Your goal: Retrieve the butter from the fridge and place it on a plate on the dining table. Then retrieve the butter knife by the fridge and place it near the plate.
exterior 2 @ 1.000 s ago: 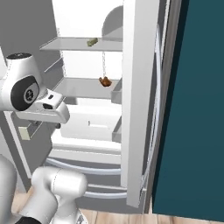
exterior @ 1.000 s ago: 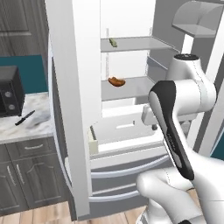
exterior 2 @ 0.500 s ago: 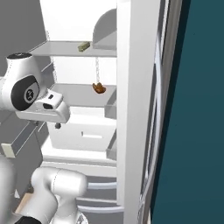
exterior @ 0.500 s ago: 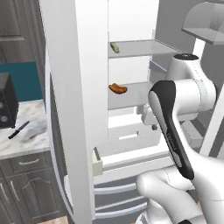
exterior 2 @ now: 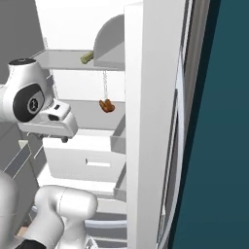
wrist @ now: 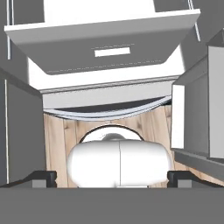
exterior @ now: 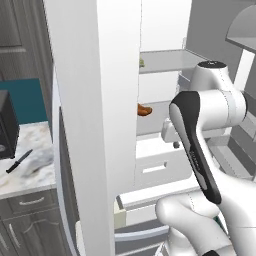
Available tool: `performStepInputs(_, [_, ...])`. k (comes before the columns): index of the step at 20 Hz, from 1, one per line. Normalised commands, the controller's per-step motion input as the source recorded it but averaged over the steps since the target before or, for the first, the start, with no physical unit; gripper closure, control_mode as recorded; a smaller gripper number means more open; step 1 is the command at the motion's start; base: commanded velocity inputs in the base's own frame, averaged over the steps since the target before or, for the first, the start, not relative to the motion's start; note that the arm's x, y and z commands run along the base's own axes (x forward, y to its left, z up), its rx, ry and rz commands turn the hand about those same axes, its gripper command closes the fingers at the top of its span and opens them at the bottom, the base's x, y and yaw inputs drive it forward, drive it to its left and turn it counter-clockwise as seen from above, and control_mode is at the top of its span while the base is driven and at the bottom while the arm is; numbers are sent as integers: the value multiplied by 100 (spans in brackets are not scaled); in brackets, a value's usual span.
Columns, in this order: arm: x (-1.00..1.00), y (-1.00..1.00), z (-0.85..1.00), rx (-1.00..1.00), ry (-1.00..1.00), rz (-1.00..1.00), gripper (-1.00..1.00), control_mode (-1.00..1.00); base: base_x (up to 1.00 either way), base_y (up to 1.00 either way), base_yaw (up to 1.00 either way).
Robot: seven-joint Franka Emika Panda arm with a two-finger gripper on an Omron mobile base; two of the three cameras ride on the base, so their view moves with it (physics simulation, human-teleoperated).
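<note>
The fridge [exterior: 85, 100] stands open, and its white door edge fills the near left. On the top shelf lies the butter [exterior 2: 86, 57], a small olive stick; in the left base view the butter [exterior: 141, 62] peeks out past the door. My gripper [exterior 2: 63, 139] hangs in front of the lower shelves, well below the butter and pointing down. It is open and empty, with its fingertips [wrist: 41, 177] wide apart. The black butter knife [exterior: 19, 161] lies on the marble counter left of the fridge. The plate and the dining table are out of view.
An orange-brown sausage [exterior 2: 106, 105] lies on the middle shelf. A white drawer [wrist: 109, 43] sits under my hand, above the wooden floor. The right fridge door [exterior 2: 151, 121] stands close on the right. A dark appliance [exterior: 6, 130] sits on the counter by the knife.
The base has driven closer to the fridge, so both base views have shifted and the shelves look larger. The arm keeps its pose and the gripper stays open.
</note>
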Motion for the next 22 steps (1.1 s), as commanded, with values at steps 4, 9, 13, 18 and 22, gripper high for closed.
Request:
performStepInputs(4, [0,0,0,0,0,0,-100,100,51,7,0])
performStepInputs(9, [0,0,0,0,0,0,-100,100,56,4,0])
performStepInputs(13, [0,0,0,0,0,0,-100,100,56,0,2])
performStepInputs(18, [0,0,0,0,0,0,-100,100,22,0,1])
performStepInputs(22, [0,0,0,0,0,0,-100,100,8,0,0])
